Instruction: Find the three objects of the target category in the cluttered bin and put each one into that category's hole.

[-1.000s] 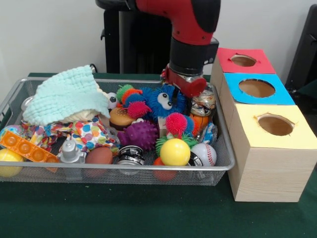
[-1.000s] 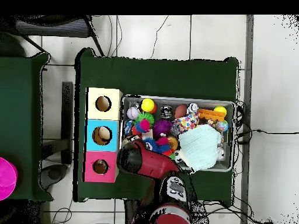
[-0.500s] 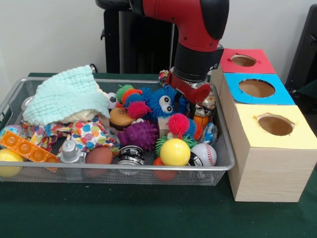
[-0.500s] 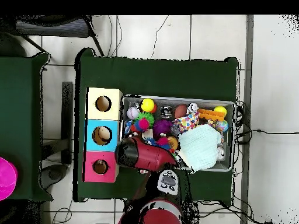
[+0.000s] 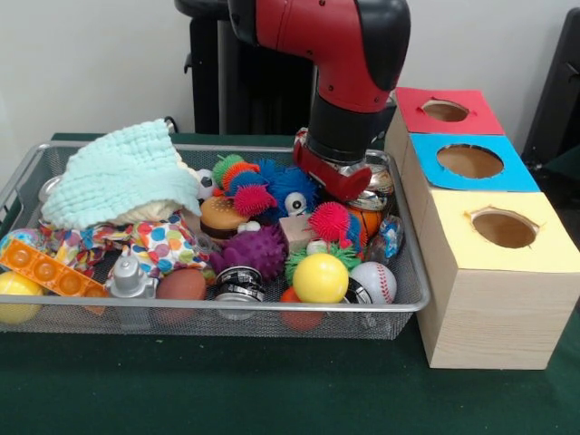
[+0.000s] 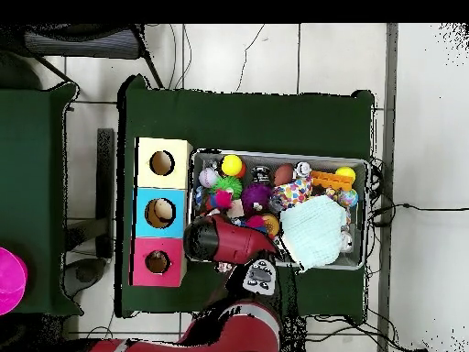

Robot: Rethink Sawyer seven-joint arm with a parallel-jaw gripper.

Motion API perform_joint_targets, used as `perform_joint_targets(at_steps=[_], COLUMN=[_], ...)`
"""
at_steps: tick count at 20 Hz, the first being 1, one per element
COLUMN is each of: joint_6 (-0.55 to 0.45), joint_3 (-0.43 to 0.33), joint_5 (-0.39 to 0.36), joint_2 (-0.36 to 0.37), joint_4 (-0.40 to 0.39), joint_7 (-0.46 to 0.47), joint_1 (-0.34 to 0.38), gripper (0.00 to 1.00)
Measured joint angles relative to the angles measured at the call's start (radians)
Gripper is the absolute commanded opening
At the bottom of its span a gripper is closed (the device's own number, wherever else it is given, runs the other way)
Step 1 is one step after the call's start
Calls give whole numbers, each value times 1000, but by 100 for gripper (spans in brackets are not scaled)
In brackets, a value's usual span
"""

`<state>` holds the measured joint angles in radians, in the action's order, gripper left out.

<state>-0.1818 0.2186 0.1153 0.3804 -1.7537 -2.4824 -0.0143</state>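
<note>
The wire bin [image 5: 272,306] holds a heap of toys. My gripper [image 5: 338,178] is down at the bin's back right corner, among the toys, and the arm's wrist hides its tip. Just left of it lies a blue fuzzy toy [image 5: 283,188] with googly eyes. A pink spiky ball [image 5: 329,220] sits right below it, and an orange ball [image 5: 367,221] is beside that. In front lie a purple spiky ball [image 5: 258,246], a yellow ball [image 5: 320,277] and a baseball [image 5: 372,281]. In the overhead view the arm [image 6: 209,240] covers the bin's [image 6: 275,154] corner nearest the boxes.
Three wooden boxes with holes stand right of the bin: red top [image 5: 446,111], blue top [image 5: 469,161], yellow top [image 5: 504,228]. A mint cloth [image 5: 122,172], a toy burger [image 5: 222,216], a dotted cloth [image 5: 168,243] and an orange block tray [image 5: 50,268] fill the bin's left side.
The arm's upper part swung left while the wrist stayed over the bin's back right corner. The blue fuzzy toy shifted down and left, and the pink spiky ball moved slightly.
</note>
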Motion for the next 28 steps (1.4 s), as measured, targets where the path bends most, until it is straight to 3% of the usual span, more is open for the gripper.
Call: perform_joint_targets(at_steps=[13, 28], joint_6=[2, 1], joint_3=[25, 38], joint_5=[-49, -235], joint_2=[-12, -7], joint_4=[33, 131], joint_7=[0, 0], joint_1=[2, 140], gripper=[0, 0])
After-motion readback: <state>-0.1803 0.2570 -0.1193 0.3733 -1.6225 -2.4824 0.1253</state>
